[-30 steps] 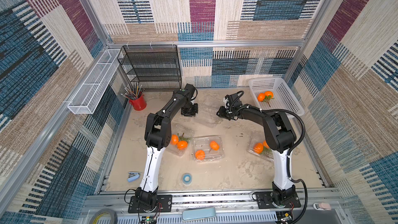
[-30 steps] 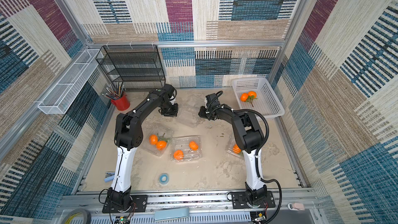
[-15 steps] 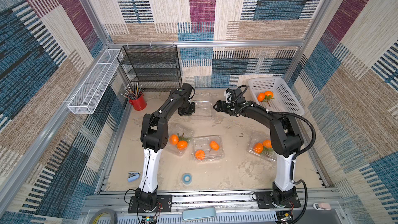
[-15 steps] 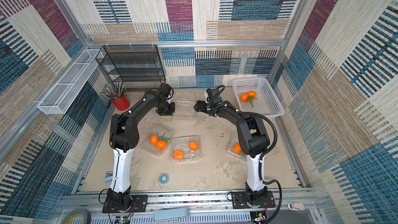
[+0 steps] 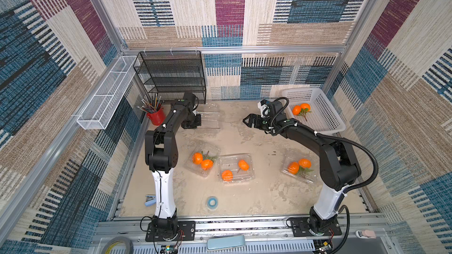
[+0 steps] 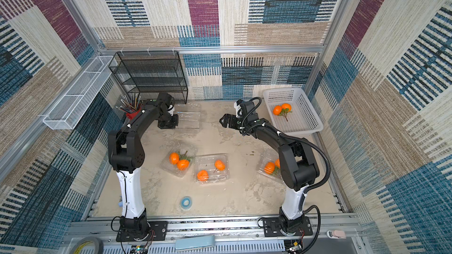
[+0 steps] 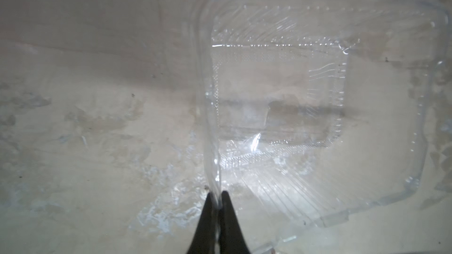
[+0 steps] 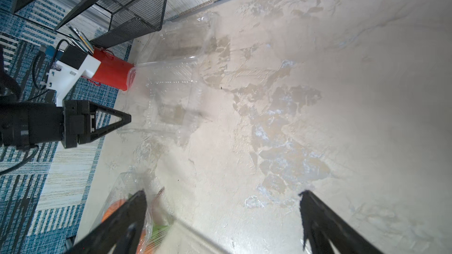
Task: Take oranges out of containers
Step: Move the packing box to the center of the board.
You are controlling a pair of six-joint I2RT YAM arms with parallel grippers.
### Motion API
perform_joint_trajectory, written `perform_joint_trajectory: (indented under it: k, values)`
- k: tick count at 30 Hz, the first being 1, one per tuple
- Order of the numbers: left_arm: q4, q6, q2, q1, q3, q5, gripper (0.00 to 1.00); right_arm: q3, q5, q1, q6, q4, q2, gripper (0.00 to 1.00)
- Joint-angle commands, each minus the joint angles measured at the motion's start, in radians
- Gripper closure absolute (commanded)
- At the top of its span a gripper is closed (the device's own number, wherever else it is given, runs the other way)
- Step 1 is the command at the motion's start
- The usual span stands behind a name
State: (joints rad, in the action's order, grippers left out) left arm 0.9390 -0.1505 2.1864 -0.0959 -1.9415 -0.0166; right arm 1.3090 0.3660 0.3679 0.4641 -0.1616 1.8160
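Sandy desk: just before the black mesh shelf, the left gripper pinches tight the rim of an empty clear box. The right gripper, farther from that shelf, gapes wide holding nothing; six oranges lie in three other boxes well away from it.

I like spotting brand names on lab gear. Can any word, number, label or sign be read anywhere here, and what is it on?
No text can be read in any view.
Tape roll at the front edge: yellowish marks, too small and blurred to read.
Empty clear container: plain plastic, no print visible.
White basket and red cup: no lettering visible.
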Motion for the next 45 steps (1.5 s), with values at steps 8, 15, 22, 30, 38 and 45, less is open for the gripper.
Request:
perform_joint_trajectory:
  k: [8,15,22,30,38,45]
  values:
    - [0.025,0.189,0.057,0.116,-0.073,0.094,0.94,-0.04,0.069,0.002,0.031,0.073,-0.02,0.02]
    - [0.026,0.228,0.097,0.168,-0.121,0.194,0.9,-0.053,0.086,0.011,0.035,0.068,-0.025,0.02]
    - [0.029,0.224,0.097,0.167,-0.157,0.192,0.6,-0.062,0.119,0.013,0.051,0.095,0.0,0.02]
    - [0.1,0.117,0.016,0.153,-0.178,0.295,0.33,-0.055,0.117,0.015,0.042,0.083,-0.018,0.02]
    - [0.164,0.01,-0.18,0.078,-0.08,0.304,0.21,-0.052,0.083,0.015,0.009,0.012,-0.084,0.01]
    - [0.194,-0.106,-0.37,-0.036,0.123,0.213,0.01,-0.119,0.052,0.019,-0.007,-0.019,-0.149,0.02]
